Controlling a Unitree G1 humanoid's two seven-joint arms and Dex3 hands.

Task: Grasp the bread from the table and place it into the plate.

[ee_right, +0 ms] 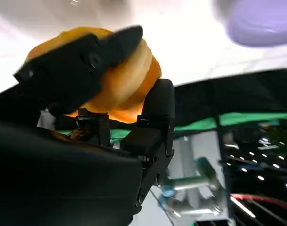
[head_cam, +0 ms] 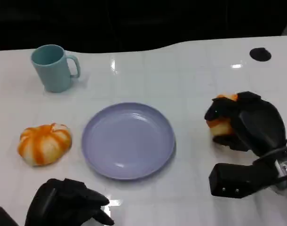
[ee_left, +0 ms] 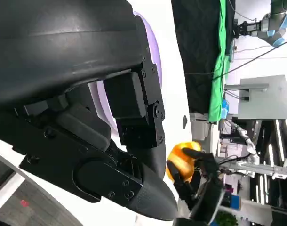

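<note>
Lifting is the step in hand: the right hand [head_cam: 244, 123] has its fingers [ee_right: 155, 113] closed around the bread [head_cam: 222, 123], which is just off the counter [head_cam: 190, 70] surface, right of the plate [head_cam: 128, 140]. Next move, by judgement: carry leftward over the plate. The left hand [head_cam: 68, 205] rests curled, holding nothing.

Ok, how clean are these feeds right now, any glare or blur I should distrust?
Head view: sharp, with small ceiling-light glints on the table and a soft sheen on the plate. Left wrist view: the near left hand is dark and fills much of it. Right wrist view: blurred, the plate smeared, the bread soft-edged.
</note>
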